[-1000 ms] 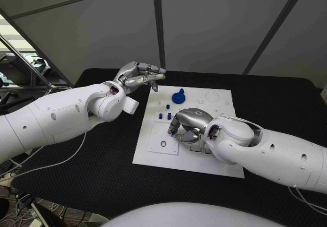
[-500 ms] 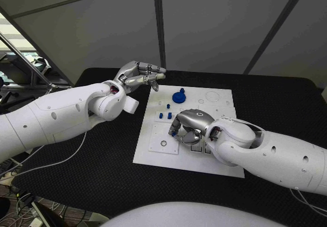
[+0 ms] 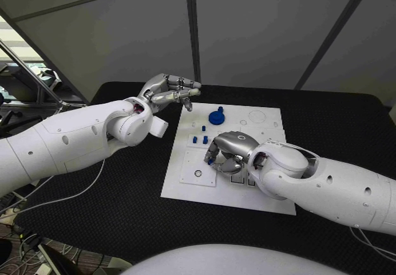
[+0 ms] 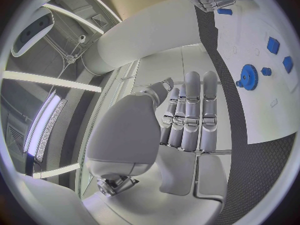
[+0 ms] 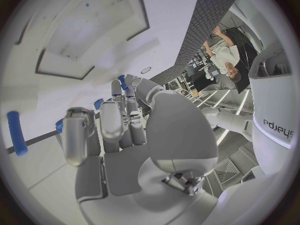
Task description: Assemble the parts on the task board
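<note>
While two pegs (image 3: 201, 139) stand, one gear (image 3: 216, 118) lies.

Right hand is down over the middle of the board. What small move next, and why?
Probably a slow lift of the right hand straight up off the task board. Its fingers curl low over the plate with small blue parts showing at the fingertips, and whether one is held is unclear. Lifting would reveal that. The left hand hangs off the board edge near the blue gear, holding nothing.
</note>
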`<state>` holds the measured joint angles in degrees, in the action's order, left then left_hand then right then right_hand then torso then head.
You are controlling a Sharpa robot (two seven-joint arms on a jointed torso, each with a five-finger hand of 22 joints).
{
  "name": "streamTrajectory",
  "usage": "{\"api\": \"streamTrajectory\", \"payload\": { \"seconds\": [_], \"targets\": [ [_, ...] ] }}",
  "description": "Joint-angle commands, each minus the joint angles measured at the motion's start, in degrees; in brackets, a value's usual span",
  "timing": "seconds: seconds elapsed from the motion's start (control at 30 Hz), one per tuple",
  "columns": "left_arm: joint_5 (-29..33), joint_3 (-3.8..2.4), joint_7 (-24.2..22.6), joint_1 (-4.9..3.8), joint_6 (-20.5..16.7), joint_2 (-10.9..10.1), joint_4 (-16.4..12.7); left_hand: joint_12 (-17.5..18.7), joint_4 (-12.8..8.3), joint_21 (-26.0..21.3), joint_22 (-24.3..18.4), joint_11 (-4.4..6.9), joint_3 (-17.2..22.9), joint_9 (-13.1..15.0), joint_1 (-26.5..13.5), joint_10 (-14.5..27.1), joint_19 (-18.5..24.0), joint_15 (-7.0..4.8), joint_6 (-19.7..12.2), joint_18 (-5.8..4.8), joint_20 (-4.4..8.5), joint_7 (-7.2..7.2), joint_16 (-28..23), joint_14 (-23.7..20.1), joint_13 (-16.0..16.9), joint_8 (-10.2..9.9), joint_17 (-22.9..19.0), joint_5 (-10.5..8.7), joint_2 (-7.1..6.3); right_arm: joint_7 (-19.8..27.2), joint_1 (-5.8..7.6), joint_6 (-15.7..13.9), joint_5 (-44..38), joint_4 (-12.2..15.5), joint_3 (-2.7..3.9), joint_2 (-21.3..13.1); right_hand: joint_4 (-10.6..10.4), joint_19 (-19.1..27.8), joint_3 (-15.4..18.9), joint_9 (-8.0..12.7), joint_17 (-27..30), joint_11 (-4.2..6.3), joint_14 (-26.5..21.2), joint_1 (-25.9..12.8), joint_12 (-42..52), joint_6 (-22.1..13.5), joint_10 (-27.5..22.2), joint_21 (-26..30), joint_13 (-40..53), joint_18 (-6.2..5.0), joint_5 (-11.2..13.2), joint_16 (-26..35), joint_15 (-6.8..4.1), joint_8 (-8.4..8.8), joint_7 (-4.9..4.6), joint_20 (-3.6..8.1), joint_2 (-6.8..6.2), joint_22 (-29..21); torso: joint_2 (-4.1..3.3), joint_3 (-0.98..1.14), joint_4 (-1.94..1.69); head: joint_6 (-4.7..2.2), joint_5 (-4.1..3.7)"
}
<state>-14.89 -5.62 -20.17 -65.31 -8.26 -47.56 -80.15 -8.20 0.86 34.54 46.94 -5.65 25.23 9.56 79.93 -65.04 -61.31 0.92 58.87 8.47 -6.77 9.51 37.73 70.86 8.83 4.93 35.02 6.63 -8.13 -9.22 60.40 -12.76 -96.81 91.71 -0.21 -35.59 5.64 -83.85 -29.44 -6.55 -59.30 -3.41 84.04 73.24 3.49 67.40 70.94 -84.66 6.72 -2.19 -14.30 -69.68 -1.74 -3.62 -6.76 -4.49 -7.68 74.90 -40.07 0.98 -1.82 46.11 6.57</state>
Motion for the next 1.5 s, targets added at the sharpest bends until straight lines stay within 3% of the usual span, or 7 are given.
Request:
{"api": "streamTrajectory", "payload": {
  "seconds": [0.03, 0.2, 0.57, 0.83, 1.17, 1.33, 1.5],
  "targets": [
    [0.32, -0.06, 0.01, -0.09, 0.76, 0.07, -0.02, -0.14, 0.05, -0.04, -0.06, -0.11, -0.25, 0.06, -0.41, 0.01, 0.12, 0.05, 0.08, 1.97, -0.13, 0.11, -0.36, -0.01, 0.05, -0.18, -0.05, -0.25, -0.04, -1.17, 0.02, 1.32, -0.63, -0.41, -0.06, 0.26, 0.29, -1.68, -0.16, 0.42, 0.77, -0.42, 0.58, -0.78, -0.10, -1.38, -2.00, 0.68, -0.62, 0.10, 0.40, 0.50, 0.54, 0.16, -0.29, -0.22, -0.43, 6.99, -0.05, 0.01, -0.01, 0.04, -0.03],
    [0.32, -0.06, 0.23, -0.09, 1.03, 0.14, 0.01, -0.10, 0.06, -0.10, -0.09, -0.15, -0.28, 0.07, -0.43, 0.09, 0.12, 0.07, 0.03, 1.97, -0.14, 0.14, -0.41, -0.03, 0.07, -0.24, -0.08, -0.28, -0.05, -1.16, 0.02, 0.79, -0.69, -0.75, -0.07, 0.66, 0.71, -0.30, -0.26, 0.75, 3.43, -1.34, -0.10, -1.26, 0.08, -2.21, -5.56, 2.57, -1.79, -0.51, 0.67, 2.21, 1.32, -0.03, -0.80, -1.02, -1.33, 4.58, -0.01, 0.01, -0.04, 0.24, -0.02],
    [0.32, -0.06, 0.37, -0.09, 1.32, 0.21, 0.21, -0.03, 0.30, -0.45, -0.30, -0.21, -0.50, 0.16, -0.82, 0.28, 0.12, 0.19, -0.08, 1.94, -0.24, 0.15, -0.59, -0.06, 0.19, -0.40, -0.21, -1.02, 0.07, -0.89, 0.01, -0.75, -0.83, -0.50, -0.07, 0.54, 1.04, 0.59, 0.55, 0.99, 4.89, -1.66, -0.45, -1.84, 0.36, -2.53, -7.20, 3.87, -2.41, -0.93, 0.85, 3.08, 1.62, -0.02, -1.04, -1.43, -2.40, 2.99, 0.02, 0.08, 0.01, 0.14, -0.04],
    [0.32, -0.04, 0.44, -0.08, 1.42, 0.13, 0.30, -0.02, 0.29, -0.50, -0.33, -0.20, -0.50, 0.17, -0.81, 0.29, 0.11, 0.19, -0.08, 1.94, -0.25, 0.13, -0.61, -0.07, 0.21, -0.41, -0.22, -1.11, 0.09, 0.56, -0.05, -5.30, -0.87, 0.75, -0.06, -0.93, 1.28, 1.01, 1.94, 1.33, 5.85, -1.68, -0.60, -2.11, 0.71, -3.32, -7.91, 4.61, -2.58, -1.15, 1.06, 3.59, 1.67, 0.05, -0.33, -1.54, -3.36, 2.12, 0.00, 0.10, 0.03, -0.18, -0.14],
    [0.32, -0.02, 0.45, -0.06, 1.46, -0.03, 0.51, -0.02, 0.27, -0.54, -0.35, -0.20, -0.50, 0.18, -0.78, 0.32, 0.11, 0.19, -0.09, 1.95, -0.25, 0.11, -0.64, -0.09, 0.22, -0.43, -0.23, -1.18, 0.09, 1.84, -0.05, -10.44, 0.39, 5.34, 0.13, -5.90, 1.56, 1.56, 3.37, 1.64, 7.51, -1.76, -0.92, -1.95, 1.10, -4.01, -8.36, 5.57, -2.61, -1.42, 1.10, 4.64, 1.72, 0.05, 0.29, -1.60, -4.02, 0.99, 0.07, 0.06, 0.12, -0.74, -0.46],
    [0.32, 0.00, 0.50, -0.04, 1.54, -0.07, 0.56, -0.02, 0.27, -0.54, -0.35, -0.20, -0.50, 0.18, -0.78, 0.32, 0.11, 0.19, -0.09, 1.95, -0.25, 0.11, -0.64, -0.09, 0.22, -0.43, -0.23, -1.18, 0.09, 0.14, 0.12, -9.65, 2.80, 5.94, 2.66, -8.49, 1.61, 1.62, 3.59, 1.72, 7.83, -1.78, -0.98, -1.65, 1.28, -4.09, -8.41, 5.74, -2.60, -1.45, 0.98, 4.85, 1.73, 0.00, 0.57, -1.62, -3.79, 0.82, 0.03, 0.08, 0.12, -1.39, -1.03],
    [0.32, 0.03, 0.54, -0.03, 1.64, -0.15, 0.50, -0.01, 0.23, -0.59, -0.38, -0.19, -0.50, 0.20, -0.73, 0.34, 0.12, 0.18, -0.10, 1.95, -0.25, 0.09, -0.69, -0.12, 0.24, -0.44, -0.26, -1.23, 0.09, -2.47, 0.69, -6.45, 4.24, 5.54, 6.07, -11.75, 1.68, 1.31, 3.74, 1.80, 7.24, -1.75, -0.78, -1.44, 1.48, -4.26, -8.32, 5.36, -2.58, -1.32, 0.95, 4.40, 1.71, 0.04, 0.48, -1.61, -3.72, 1.32, 0.05, -0.01, 0.11, -2.26, -2.15]
  ]
}}
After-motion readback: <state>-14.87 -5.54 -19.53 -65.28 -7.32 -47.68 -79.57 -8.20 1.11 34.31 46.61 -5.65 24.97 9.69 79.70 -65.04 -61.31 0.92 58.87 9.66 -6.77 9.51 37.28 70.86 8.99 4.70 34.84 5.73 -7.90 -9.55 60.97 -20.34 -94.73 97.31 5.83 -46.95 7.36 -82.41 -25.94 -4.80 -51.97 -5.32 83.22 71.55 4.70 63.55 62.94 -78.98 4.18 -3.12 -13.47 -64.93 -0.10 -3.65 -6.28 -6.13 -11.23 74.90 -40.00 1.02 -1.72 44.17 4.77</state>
